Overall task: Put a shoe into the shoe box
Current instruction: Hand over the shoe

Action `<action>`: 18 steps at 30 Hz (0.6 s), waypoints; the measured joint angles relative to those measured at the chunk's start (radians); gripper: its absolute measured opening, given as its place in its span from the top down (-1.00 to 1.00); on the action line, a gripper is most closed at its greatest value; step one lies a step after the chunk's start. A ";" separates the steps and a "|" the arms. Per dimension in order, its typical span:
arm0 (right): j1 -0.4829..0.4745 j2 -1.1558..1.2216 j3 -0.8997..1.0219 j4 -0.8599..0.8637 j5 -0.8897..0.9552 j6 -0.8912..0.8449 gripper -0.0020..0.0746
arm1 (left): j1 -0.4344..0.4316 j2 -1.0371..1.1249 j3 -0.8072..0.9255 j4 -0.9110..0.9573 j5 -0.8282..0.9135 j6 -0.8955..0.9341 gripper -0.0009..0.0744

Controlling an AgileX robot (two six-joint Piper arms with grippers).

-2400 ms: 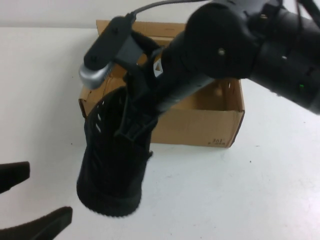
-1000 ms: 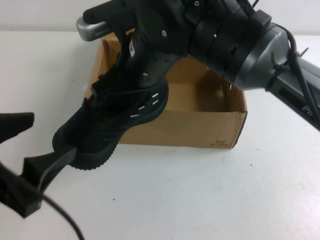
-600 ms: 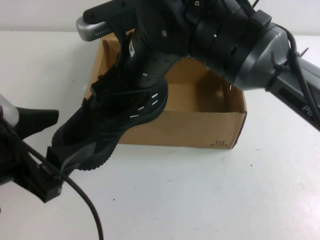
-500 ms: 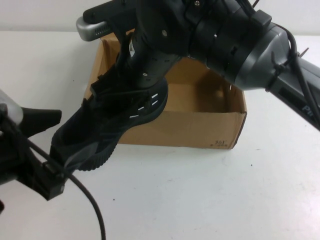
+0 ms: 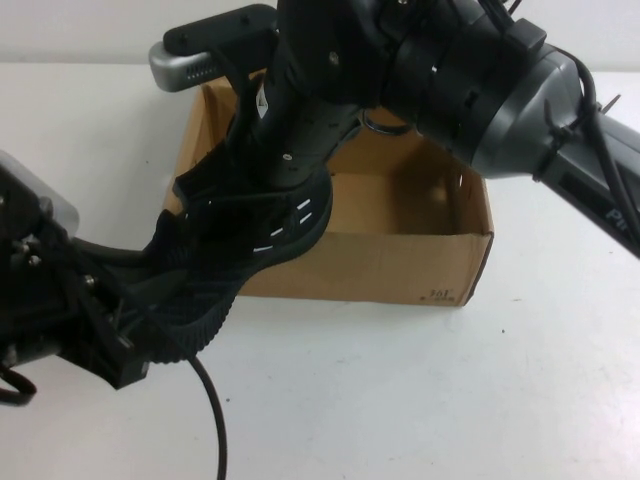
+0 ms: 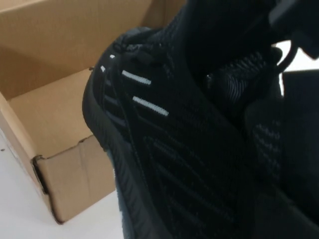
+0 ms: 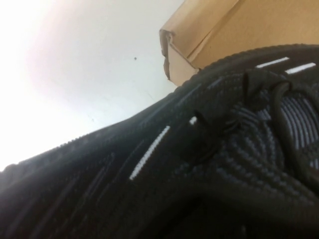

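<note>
A: Change since the earlier frame?
B: The left gripper (image 5: 160, 290) has come in from the near left and now sits against the heel of the shoe (image 5: 240, 240). Earlier its fingers stood wide and short of the heel. The right arm and the shoe have barely shifted.

A: Item one, the shoe?
B: Black knit sneaker, short white dashes on its side, ribbed black sole. It hangs in the air, tilted, heel pointing down and to the near left. Its toe end is above the left front corner of the shoe box (image 5: 400, 265); its heel is outside the box, above the tabletop (image 5: 420, 400).

A: Item two, the shoe box?
B: Plain brown cardboard, open at the top, resting on the tabletop. Small dark print sits on the front wall near its right corner. The left wrist view shows a box corner (image 6: 50, 174) just beside the sole (image 6: 124, 184).

A: Right gripper?
B: The right gripper (image 5: 265, 175) reaches down from the upper right and is clamped on the shoe at its laces and collar, holding it up. The right wrist view is filled by knit and laces (image 7: 279, 114).

A: Left gripper?
B: At the near left, low, at the heel. Its fingers have drawn in around the heel, but black on black hides whether they truly grip; I cannot tell.

A: Anything else?
B: A black cable (image 5: 212, 420) trails from the left arm toward the near edge.
</note>
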 joint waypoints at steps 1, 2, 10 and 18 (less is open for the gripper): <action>0.000 0.000 0.000 0.002 0.001 -0.010 0.91 | 0.000 0.000 0.000 0.000 0.002 -0.002 0.81; 0.000 0.000 0.000 0.002 0.003 -0.018 0.91 | 0.000 0.002 0.000 0.000 0.004 -0.004 0.81; 0.000 -0.044 0.000 0.015 0.009 -0.106 0.67 | 0.000 -0.033 -0.001 -0.030 0.041 -0.010 0.82; 0.000 -0.152 -0.008 0.045 -0.100 -0.323 -0.60 | 0.000 -0.134 -0.002 -0.057 0.067 0.015 0.83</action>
